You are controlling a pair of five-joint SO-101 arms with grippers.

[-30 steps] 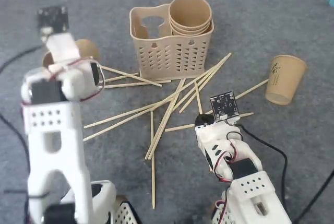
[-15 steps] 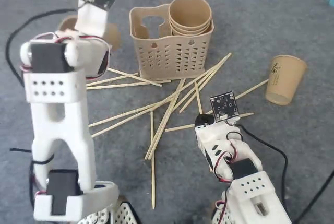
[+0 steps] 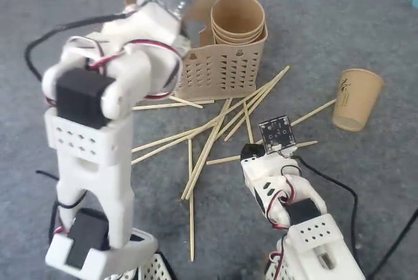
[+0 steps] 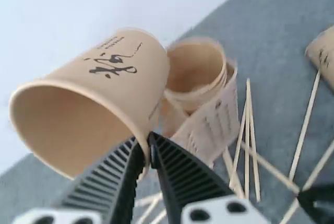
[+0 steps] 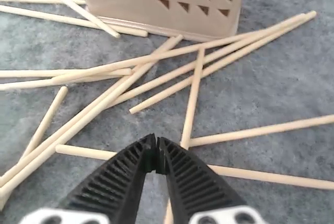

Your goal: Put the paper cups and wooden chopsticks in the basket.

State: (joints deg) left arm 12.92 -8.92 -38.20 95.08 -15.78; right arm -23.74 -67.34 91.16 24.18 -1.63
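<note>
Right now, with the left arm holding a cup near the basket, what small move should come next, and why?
Probably carry it over the basket. The left gripper has its jaws shut on the rim of a paper cup, held in the air close to the basket, where a stack of cups already sits.

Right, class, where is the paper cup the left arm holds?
In the left wrist view, the paper cup is pinched by its rim in the left pincer, raised near the basket and its stacked cups.

Stacked cups (image 3: 238, 17) in basket (image 3: 225, 71), chopsticks (image 3: 212, 133) scattered before it, lone cup (image 3: 356, 99) well right.
</note>
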